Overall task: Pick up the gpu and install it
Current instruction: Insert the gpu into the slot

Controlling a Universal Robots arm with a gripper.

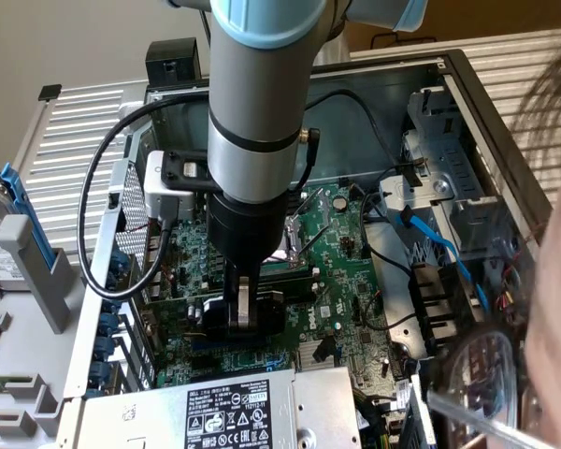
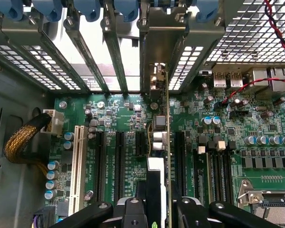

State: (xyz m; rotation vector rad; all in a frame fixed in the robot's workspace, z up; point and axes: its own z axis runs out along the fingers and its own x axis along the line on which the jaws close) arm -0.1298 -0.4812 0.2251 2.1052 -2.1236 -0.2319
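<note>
Open computer case (image 1: 467, 84), lying on its side, contents as seen from where I stand:

- Large green motherboard (image 1: 341, 271) across the case floor.
- Silver power supply (image 1: 215, 412) with a black label, at the near edge.
- Drive cage (image 1: 439, 196) on the exterior view's right, with a blue cable (image 1: 430, 238) and black leads running to it.
- Robot arm (image 1: 257, 103), reaching straight down into the case; a black cable (image 1: 98, 224) loops off its wrist on the exterior view's left.
- Gripper (image 1: 247, 313), low over the board. Its fingers are clamped on the gpu (image 1: 262, 313), one to each side of the card.

Added by the wrist view:

- The gpu (image 2: 157, 142) stands edge-on and upright between the black fingers (image 2: 133, 211), its silver bracket end up against the rear slot panel (image 2: 152, 52).
- Black expansion slots (image 2: 119, 164) lie on either side of the card, and a white slot (image 2: 77, 166) farther off.
- Braided yellow-black cable (image 2: 21, 142) plugged in at the board's edge.
- Bare processor socket (image 2: 268, 204) and a red-and-black twisted wire (image 2: 275, 28).

Whether the card's lower edge has entered a slot cannot be told.
</note>
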